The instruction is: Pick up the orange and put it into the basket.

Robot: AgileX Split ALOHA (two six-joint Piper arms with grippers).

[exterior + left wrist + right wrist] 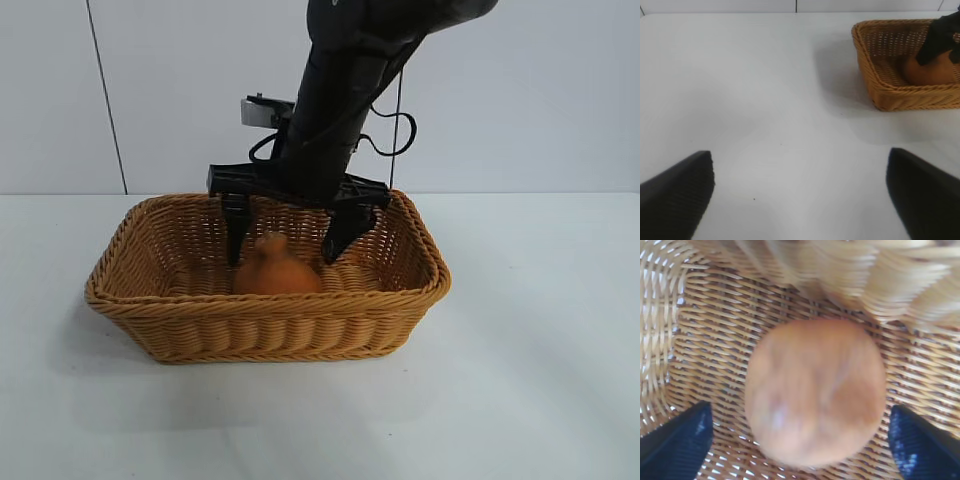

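Note:
The orange [277, 270], brownish and lumpy with a knobby top, rests on the floor of the woven wicker basket [260, 320]. My right gripper [283, 258] reaches down into the basket and stands open. One black finger is on each side of the orange, apart from its skin. In the right wrist view the orange [815, 390] lies on the basket weave [705, 335] between the two spread fingertips [690, 435]. My left gripper [800, 160] hangs open over bare table, well away from the basket [890, 95], with nothing between its fingers.
The basket stands on a white table [540, 380] in front of a pale wall. The right arm [340, 110] leans down over the basket's back rim. Open tabletop lies all around the basket.

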